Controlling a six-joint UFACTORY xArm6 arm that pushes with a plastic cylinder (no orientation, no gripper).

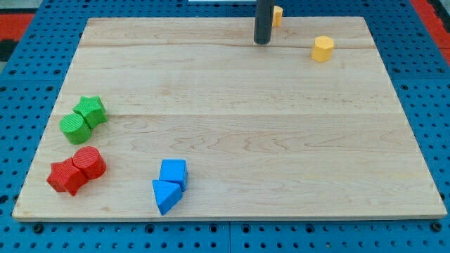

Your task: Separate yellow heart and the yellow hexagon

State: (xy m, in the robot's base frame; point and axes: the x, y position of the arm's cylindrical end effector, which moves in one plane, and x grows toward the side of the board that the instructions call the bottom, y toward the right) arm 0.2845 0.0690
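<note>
A yellow hexagon (323, 48) sits near the view's top right of the wooden board (232, 119). A second yellow block (277, 15), likely the yellow heart, lies at the top edge, mostly hidden behind my rod. My tip (262, 41) rests on the board just left of and below that hidden yellow block, and about 85 pixels left of the hexagon. The two yellow blocks are apart, with bare wood between them.
A green star (91, 110) and a green round block (74, 128) touch at the left. A red star (67, 176) and red cylinder (89, 162) sit at the bottom left. A blue cube (173, 171) and blue triangle (166, 195) sit at the bottom.
</note>
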